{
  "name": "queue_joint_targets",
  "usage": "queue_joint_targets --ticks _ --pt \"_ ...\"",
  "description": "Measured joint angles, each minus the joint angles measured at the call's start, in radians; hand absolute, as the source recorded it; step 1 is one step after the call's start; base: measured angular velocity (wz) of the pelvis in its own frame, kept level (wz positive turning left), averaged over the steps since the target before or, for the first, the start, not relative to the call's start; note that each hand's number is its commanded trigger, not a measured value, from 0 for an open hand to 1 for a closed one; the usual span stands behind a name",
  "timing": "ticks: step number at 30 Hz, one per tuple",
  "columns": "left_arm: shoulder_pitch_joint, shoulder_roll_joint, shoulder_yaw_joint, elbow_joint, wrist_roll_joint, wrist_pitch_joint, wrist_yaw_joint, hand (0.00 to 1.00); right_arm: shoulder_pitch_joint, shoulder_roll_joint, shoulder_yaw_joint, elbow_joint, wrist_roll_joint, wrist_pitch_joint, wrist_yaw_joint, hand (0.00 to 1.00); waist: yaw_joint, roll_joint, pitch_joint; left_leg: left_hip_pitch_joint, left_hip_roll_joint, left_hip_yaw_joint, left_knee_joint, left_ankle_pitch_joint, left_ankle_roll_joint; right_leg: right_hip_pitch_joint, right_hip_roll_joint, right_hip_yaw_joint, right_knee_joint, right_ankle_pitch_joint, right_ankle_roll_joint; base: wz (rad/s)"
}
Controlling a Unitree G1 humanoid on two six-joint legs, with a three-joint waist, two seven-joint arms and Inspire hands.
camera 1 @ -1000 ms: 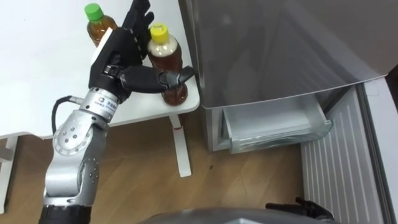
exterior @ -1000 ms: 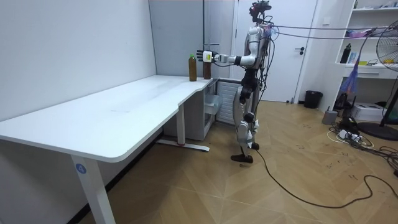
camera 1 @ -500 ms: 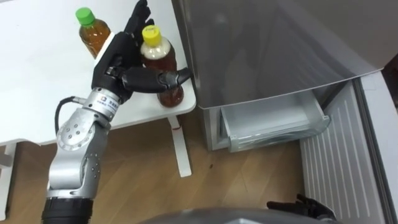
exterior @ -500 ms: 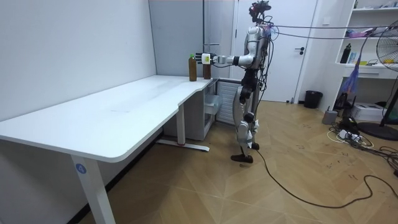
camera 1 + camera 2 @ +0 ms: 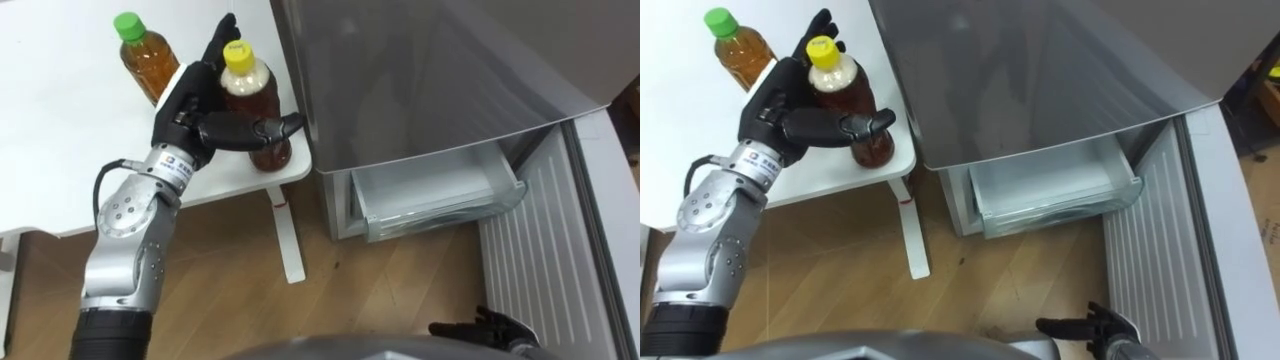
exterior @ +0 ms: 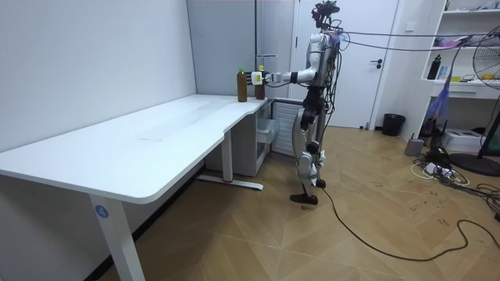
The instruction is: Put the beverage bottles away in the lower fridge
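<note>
The left hand (image 5: pixel 188 108) is open around the yellow-capped bottle (image 5: pixel 257 105), which stands at the tabletop (image 5: pixel 60 130) corner. Its thumb crosses the front and its fingers are mostly hidden behind. The right hand (image 5: pixel 495 330), fingers slack, is cut off low.

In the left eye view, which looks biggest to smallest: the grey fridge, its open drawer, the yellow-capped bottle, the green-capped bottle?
grey fridge
open drawer
yellow-capped bottle
green-capped bottle

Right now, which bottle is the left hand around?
The yellow-capped bottle, at the table corner beside the fridge; the left hand is open around it. The green-capped bottle stands apart, untouched.
</note>
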Motion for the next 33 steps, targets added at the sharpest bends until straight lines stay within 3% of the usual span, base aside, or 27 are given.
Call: queue_joint_targets --ticks 11,12,13,14,15,33 --pt "0.0 0.0 -0.001 0.036 0.0 0.0 0.005 0.0 -0.001 -0.005 -0.001 -0.003 -0.039 0.001 -0.008 0.0 -0.003 0.001 -0.0004 -0.003 0.0 0.0 0.0 0.0 0.0 -0.003 0.0 0.003 -0.001 0.0 0.0 0.0" --pt "0.0 0.0 -0.001 0.04 0.0 0.001 0.005 0.31 -0.001 -0.006 -0.001 -0.003 -0.042 0.001 -0.008 0.0 -0.004 0.002 -0.0007 -0.005 0.0 0.0 0.0 0.0 0.0 -0.005 0.0 0.003 -0.001 0.0 0.0 0.0" --pt "0.0 0.0 -0.001 0.04 0.0 0.001 0.005 0.53 -0.001 -0.007 -0.001 -0.003 -0.043 0.002 -0.008 0.0 -0.004 0.002 -0.0006 -0.006 0.0 0.001 0.0 0.0 0.0 -0.007 0.0 0.004 -0.001 0.0 0.0 0.0" --pt "0.0 0.0 -0.001 0.04 0.0 0.001 0.005 0.66 -0.001 -0.007 -0.001 -0.003 -0.044 0.002 -0.008 0.0 -0.004 0.002 -0.0007 -0.007 0.0 0.001 0.0 0.0 0.0 -0.008 0.0 0.005 -0.001 0.0 0.0 0.0" --pt "0.0 0.0 -0.001 0.04 0.0 0.001 0.005 0.98 0.0 -0.008 -0.001 -0.003 -0.045 0.002 -0.008 0.0 -0.004 0.002 -0.0007 -0.007 0.0 0.002 -0.001 0.0 0.0 -0.009 0.0 0.006 -0.001 0.0 0.0 0.0" --pt "0.0 -0.001 -0.001 0.046 0.002 0.006 -0.004 1.0 0.002 -0.009 0.0 -0.002 -0.091 0.02 -0.015 0.0 -0.019 0.0 0.0009 -0.006 0.001 0.013 -0.003 0.0 0.0 -0.012 0.002 0.023 -0.002 0.0 0.001 -0.01"
